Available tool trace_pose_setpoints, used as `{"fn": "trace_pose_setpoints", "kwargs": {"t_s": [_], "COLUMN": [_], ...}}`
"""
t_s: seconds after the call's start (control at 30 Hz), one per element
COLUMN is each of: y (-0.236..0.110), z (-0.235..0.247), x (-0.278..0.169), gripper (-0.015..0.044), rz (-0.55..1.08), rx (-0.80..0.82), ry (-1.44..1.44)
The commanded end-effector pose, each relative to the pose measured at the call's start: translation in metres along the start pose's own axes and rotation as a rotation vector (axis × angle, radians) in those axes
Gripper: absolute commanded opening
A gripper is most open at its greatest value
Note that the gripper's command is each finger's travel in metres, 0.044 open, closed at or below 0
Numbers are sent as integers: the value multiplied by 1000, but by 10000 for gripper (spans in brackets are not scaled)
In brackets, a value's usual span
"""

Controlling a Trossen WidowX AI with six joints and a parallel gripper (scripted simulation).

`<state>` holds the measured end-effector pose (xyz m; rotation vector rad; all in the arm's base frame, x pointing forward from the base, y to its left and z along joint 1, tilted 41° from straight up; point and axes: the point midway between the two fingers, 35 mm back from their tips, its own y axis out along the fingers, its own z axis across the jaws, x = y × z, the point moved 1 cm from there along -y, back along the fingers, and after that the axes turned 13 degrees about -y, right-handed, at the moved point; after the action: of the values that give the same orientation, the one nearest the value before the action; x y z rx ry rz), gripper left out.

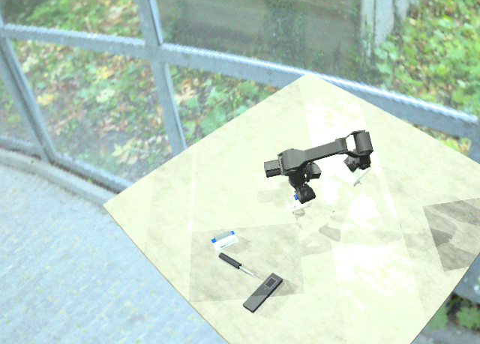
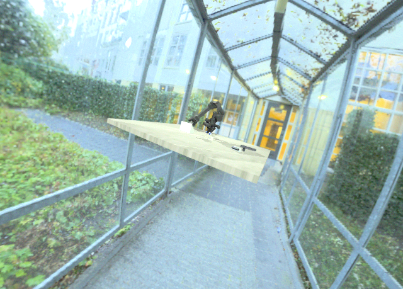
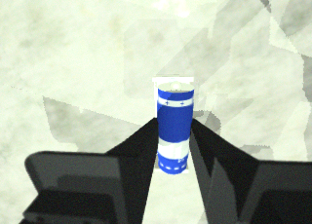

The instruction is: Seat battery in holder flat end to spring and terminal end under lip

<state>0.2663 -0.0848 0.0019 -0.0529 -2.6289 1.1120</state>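
Note:
A blue and white banded battery (image 3: 175,129) (image 1: 295,196) is held between my gripper's dark fingers (image 1: 303,195) (image 2: 210,133). The gripper is shut on the battery's middle. In the wrist view the battery lies lengthwise in line with a white rectangular holder (image 3: 156,82) (image 1: 293,207) right beneath it. The holder's rim shows past the battery's far end and near end. The battery's domed end is tipped up toward the wrist camera. I cannot tell whether the battery touches the holder's floor, and the spring and lip are hidden.
Near the table's front edge lie a small white tray with a grey, blue-tipped cell (image 1: 224,240), a black-handled screwdriver (image 1: 232,261) and a dark flat remote-like slab (image 1: 262,291) (image 2: 247,147). A white block (image 2: 186,126) (image 1: 361,176) stands by the arm's base.

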Motion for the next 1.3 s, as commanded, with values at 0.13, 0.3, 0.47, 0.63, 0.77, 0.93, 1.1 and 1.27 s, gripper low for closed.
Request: {"fn": "trace_pose_setpoints", "kwargs": {"t_s": [0.13,0.3,0.47,0.63,0.77,0.93,1.1,1.27], "y": [13,15,16,18,20,22,24,27], "z": [1,1,1,2,2,2,3,3], "x": [-2,-3,-6,-8,-9,-11,-13,-15], "gripper": [77,77,77,77,77,77,77,77], "rz": [-93,-112,-146,-180,-207,-241,-276,-310], "rx": [-19,-24,-31,-39,-46,-54,-63,-72], "ry": [-18,-18,-18,-18,-18,-18,-19,-18]}}
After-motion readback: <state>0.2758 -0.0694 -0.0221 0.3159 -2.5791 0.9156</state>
